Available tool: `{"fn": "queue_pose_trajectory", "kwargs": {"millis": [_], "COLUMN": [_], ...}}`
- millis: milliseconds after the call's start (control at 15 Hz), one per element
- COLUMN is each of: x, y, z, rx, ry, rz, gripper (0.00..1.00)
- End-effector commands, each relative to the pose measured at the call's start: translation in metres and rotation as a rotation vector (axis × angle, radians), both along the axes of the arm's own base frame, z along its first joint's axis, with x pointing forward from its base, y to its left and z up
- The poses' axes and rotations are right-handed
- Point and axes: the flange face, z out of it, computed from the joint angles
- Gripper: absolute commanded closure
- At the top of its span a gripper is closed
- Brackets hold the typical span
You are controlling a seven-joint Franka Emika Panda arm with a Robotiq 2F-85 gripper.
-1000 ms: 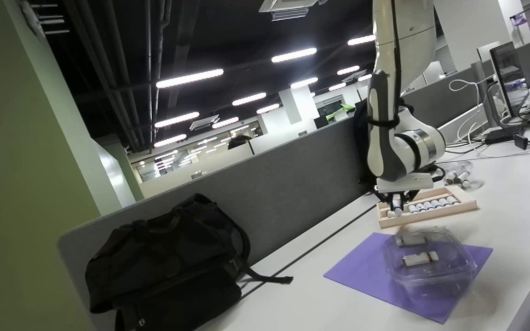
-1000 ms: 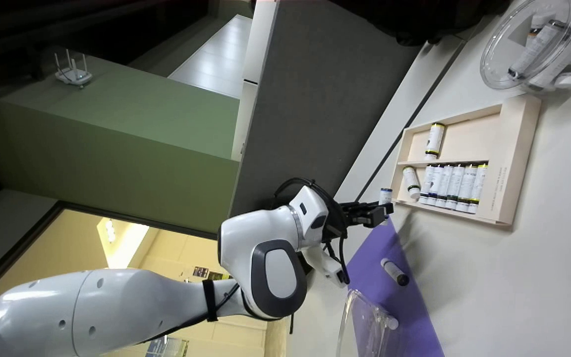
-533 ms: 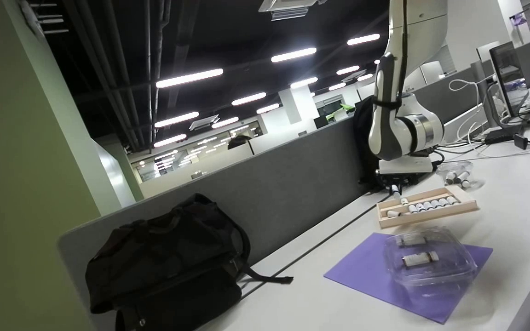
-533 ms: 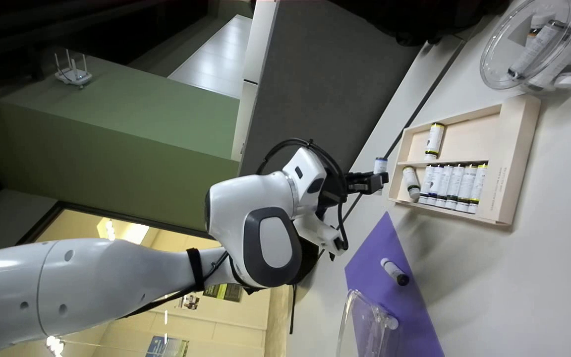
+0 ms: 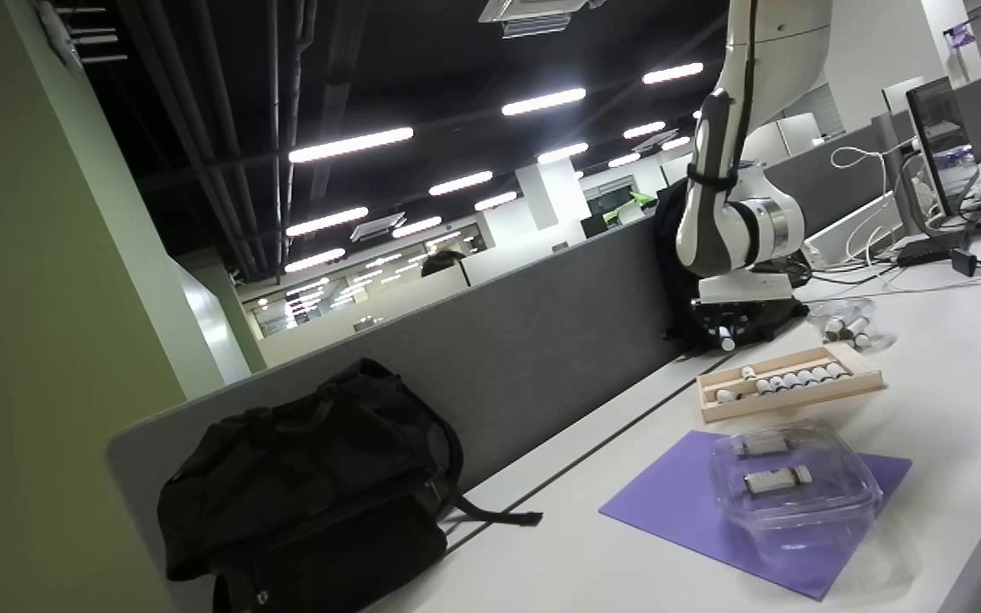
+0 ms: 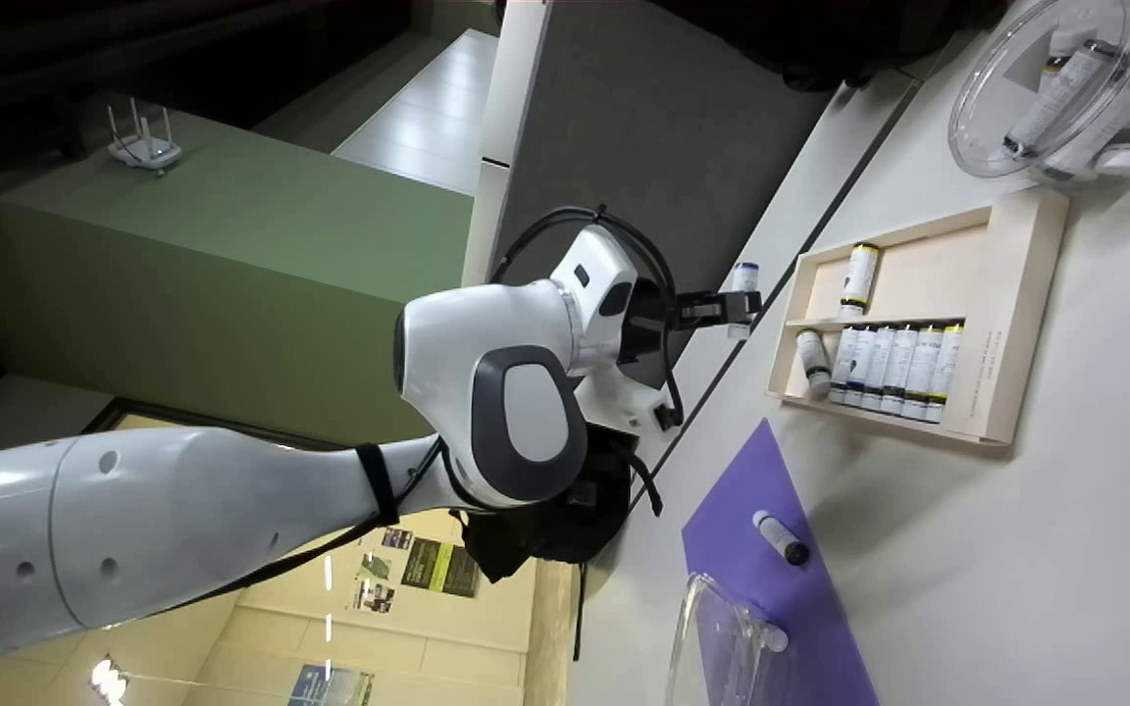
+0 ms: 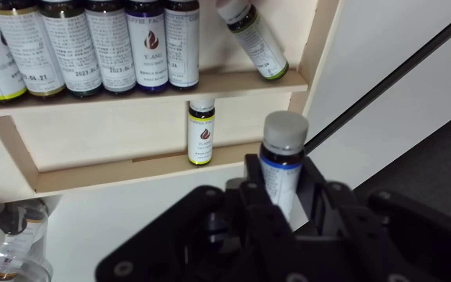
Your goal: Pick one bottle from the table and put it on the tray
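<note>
Wrist view: bottle [image 7: 282, 172] in end effector [image 7: 280, 164]

In an exterior view the camera looks lengthwise along the white table [image 5: 542, 562] from well back, tilted to one side, with ceiling lights [image 5: 544, 102] across the upper part. In an exterior view turned on its side, the camera sits nearer the tray [image 6: 1021, 294] and faces my arm [image 6: 271, 500] and the grey partition [image 6: 663, 127]. Both exterior views share the tray, my arm and the purple mat [image 5: 669, 494]. My wrist view, closest of all, looks down past my gripper [image 7: 282, 164] onto part of the tray.
</note>
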Motion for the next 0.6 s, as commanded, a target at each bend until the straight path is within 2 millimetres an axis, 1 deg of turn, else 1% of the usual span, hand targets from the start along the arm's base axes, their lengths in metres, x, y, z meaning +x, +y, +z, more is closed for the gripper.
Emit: {"fn": "queue_pose_trajectory", "kwargs": {"millis": [0, 133, 333, 533], "x": [0.016, 0.02, 0.023, 0.024], "y": [0.011, 0.02, 0.034, 0.041], "z": [-0.003, -0.009, -0.022, -0.035], "rx": [-0.01, -0.015, -0.028, -0.034], "ry": [-0.014, -0.018, -0.008, 0.003], "rz": [0.019, 0.027, 0.051, 0.065], "gripper": [0.93, 0.93, 0.93, 0.93]}}
